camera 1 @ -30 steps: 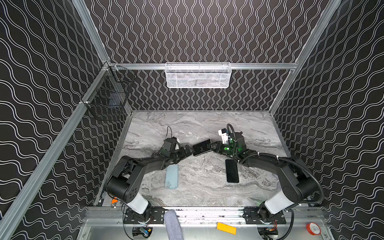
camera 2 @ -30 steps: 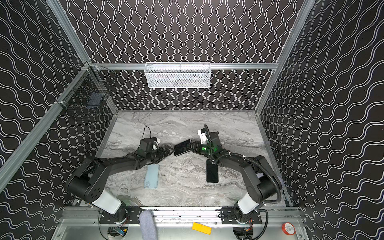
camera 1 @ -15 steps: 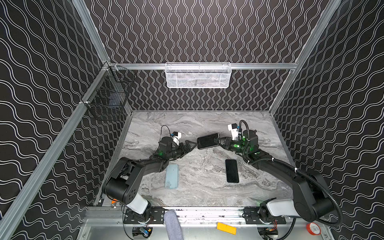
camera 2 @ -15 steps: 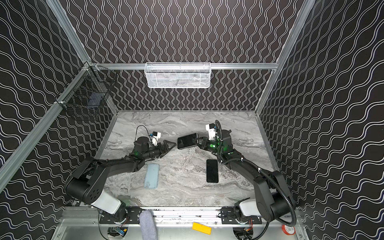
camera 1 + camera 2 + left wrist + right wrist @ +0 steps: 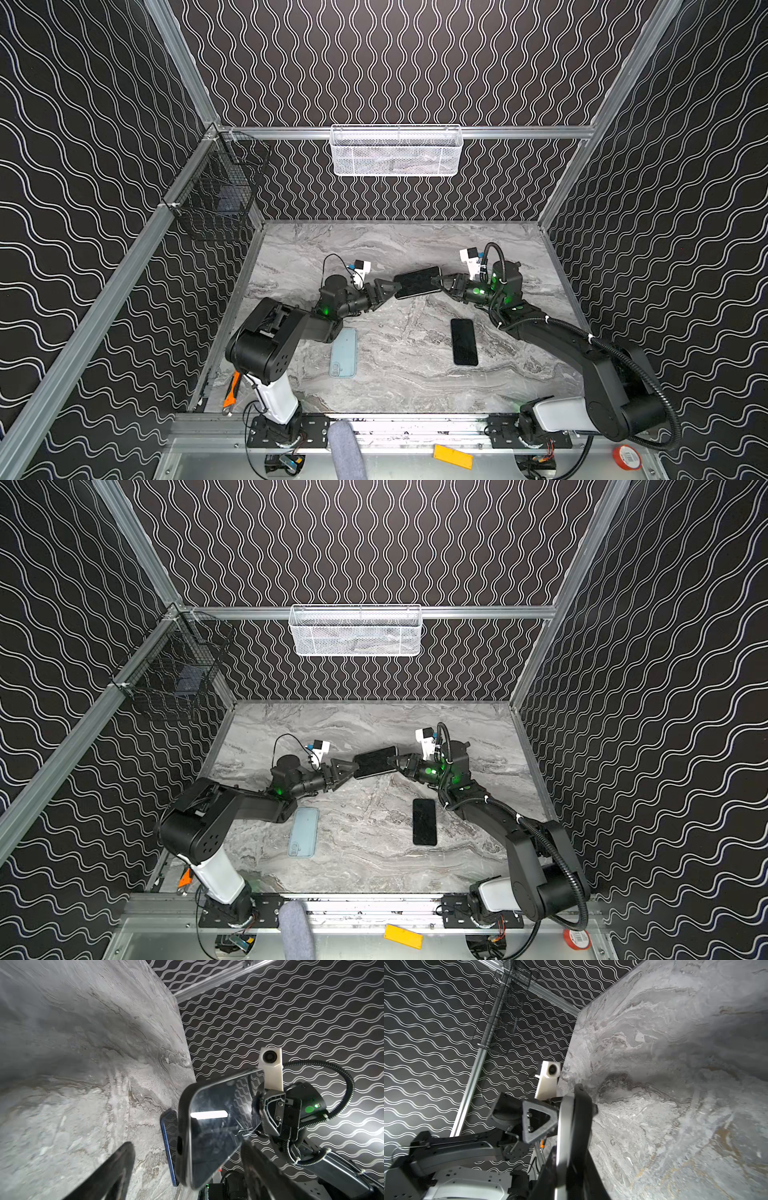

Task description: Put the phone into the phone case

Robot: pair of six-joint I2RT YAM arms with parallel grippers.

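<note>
Black phone [image 5: 417,281] pinched at one end by right gripper [image 5: 441,284]; opposite end straddled by wide-spread left gripper [image 5: 390,287].

Nothing is legible anywhere; the white label [image 5: 629,458] on the red tape roll [image 5: 619,451] is too small to read.

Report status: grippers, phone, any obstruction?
Right gripper shut on cased phone, held above the table. Left gripper open astride its free end. Flat on the table: blue case, second black phone; neither obstructing.
</note>
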